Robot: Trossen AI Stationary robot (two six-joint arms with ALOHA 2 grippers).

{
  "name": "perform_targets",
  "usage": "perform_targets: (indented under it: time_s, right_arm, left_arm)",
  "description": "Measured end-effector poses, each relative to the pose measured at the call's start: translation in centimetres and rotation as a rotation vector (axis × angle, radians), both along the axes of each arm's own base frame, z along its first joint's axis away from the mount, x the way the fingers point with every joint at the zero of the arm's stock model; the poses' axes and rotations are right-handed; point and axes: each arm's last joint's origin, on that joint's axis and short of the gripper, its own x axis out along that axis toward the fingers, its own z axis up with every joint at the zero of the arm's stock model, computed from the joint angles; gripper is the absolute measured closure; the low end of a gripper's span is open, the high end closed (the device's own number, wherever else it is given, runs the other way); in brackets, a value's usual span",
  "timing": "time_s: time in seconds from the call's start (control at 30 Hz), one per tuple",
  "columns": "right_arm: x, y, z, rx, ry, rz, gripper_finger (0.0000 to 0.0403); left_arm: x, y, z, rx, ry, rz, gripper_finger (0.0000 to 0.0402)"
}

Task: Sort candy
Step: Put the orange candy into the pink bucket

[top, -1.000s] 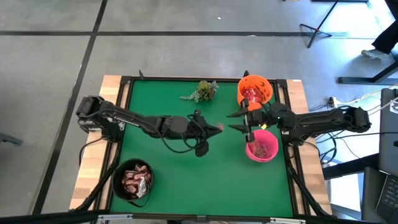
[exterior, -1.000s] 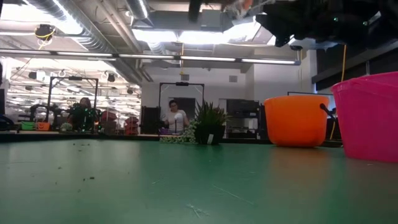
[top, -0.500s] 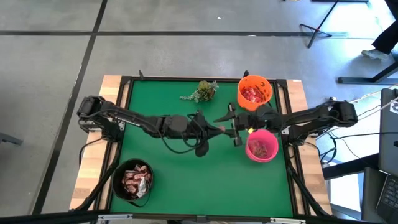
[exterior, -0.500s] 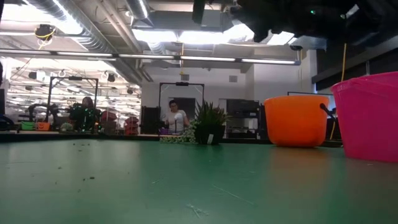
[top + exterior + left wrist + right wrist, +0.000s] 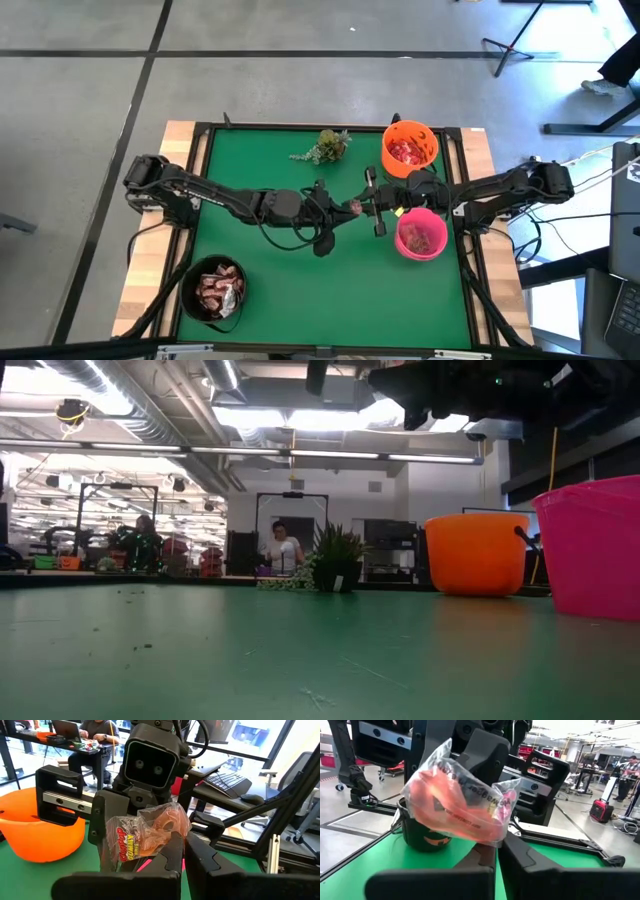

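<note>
Right gripper [image 5: 366, 206] moved in, clamped candy [image 5: 354, 206] | left gripper [image 5: 345, 207] holding

Green bench [image 5: 250, 260]: orange bowl [image 5: 410, 147] at far right corner, plant sprig [image 5: 326, 146] left of it, pink bowl [image 5: 421, 236] nearer, black bowl [image 5: 216, 288] near-left.

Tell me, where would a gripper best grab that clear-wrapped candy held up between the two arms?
By a flat crimped edge of the clear-wrapped candy, probably from the side opposite the gripper already holding it. Here the left gripper and right gripper pinch opposite ends; the puffy middle would likely slip.
</note>
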Motion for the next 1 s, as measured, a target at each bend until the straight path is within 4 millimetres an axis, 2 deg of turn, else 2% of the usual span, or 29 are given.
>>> perform_targets:
  time_s: [0.23,0.47,0.6,0.77,1.0]
  right_arm:
    - [-0.5,0.0,0.4,-0.020,0.009,-0.011,0.0399]
    - [-2.3,-0.2,1.8,-0.070,0.042,-0.070,0.0400]
    - [-3.8,-0.2,2.7,-0.092,0.060,-0.106,0.0401]
    - [-5.6,-0.3,3.2,-0.104,0.123,-0.143,0.0401]
    - [-8.3,-0.3,2.9,-0.050,0.417,-0.136,0.0402]
  left_arm:
    - [-0.4,0.1,0.4,0.027,0.015,0.013,0.0401]
    - [-3.1,0.6,3.3,0.062,0.025,0.041,0.0396]
    - [-4.7,0.3,4.9,0.118,0.017,0.059,0.0361]
    - [-5.8,-0.3,5.7,0.174,0.027,0.085,0.0301]
    - [-7.4,-1.6,5.9,0.205,0.086,0.126,0.0242]
